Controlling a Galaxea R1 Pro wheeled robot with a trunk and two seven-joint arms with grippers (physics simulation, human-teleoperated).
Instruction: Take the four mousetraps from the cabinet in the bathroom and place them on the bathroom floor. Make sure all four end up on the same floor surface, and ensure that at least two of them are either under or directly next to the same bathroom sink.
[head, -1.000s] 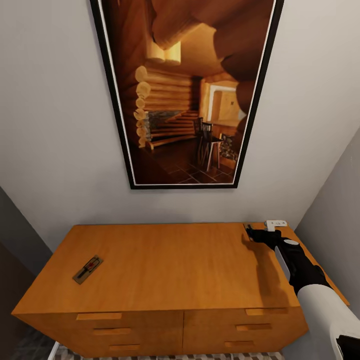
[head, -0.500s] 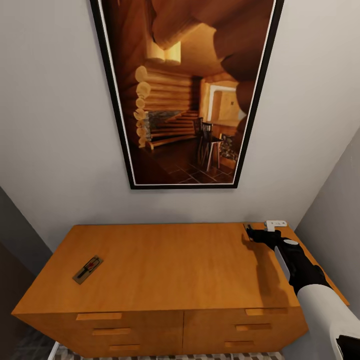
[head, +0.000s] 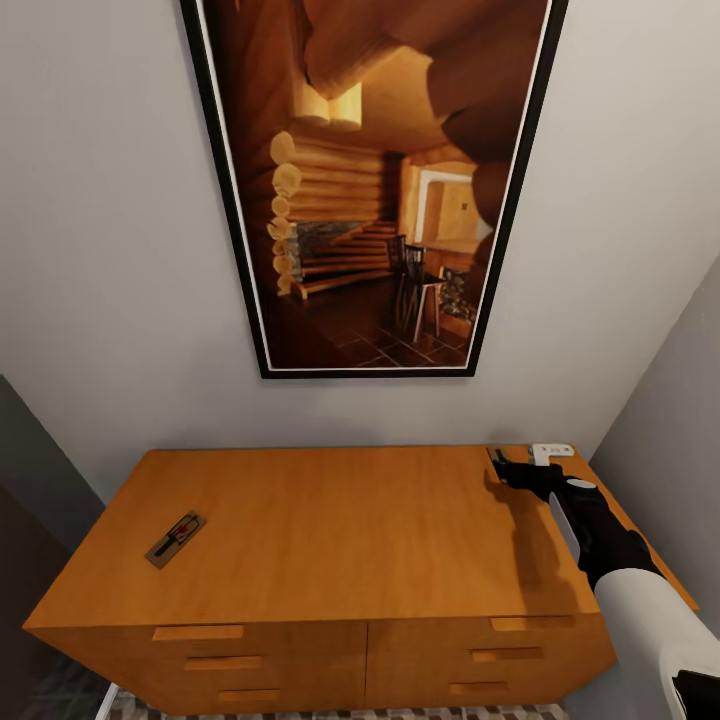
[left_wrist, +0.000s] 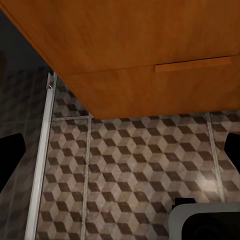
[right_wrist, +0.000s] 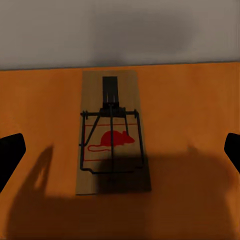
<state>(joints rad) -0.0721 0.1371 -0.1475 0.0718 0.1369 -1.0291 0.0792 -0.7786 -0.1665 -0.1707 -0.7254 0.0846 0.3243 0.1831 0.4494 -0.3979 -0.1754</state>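
While our head camera looks down over the low, wide orange-brown wooden cabinet (head: 330, 530), we see its flat top against a pale grey wall, below a large black-framed picture of a log-cabin interior (head: 370, 180), and its drawer fronts with slim bar handles along the near face. Beneath the cabinet, our left wrist view shows the bathroom floor of square tiles printed with a brown, beige and white cube pattern (left_wrist: 135, 165), with the left gripper (left_wrist: 120, 150) hanging above it beside the cabinet's front; its two dark fingertips sit at opposite edges of that picture, well apart and holding nothing. Our right arm reaches over the cabinet's far right corner, where the right gripper (head: 505, 465) sits low over the top near a small white fitting (head: 552, 449). In the right wrist view, its fingers (right_wrist: 11, 152) stand spread wide on either side of a flat tan wooden mousetrap with a red mouse print and dark wire bar (right_wrist: 111, 134), apart from it, close to the wall. A second small tan mousetrap (head: 175, 539) lies flat near the top's left edge.
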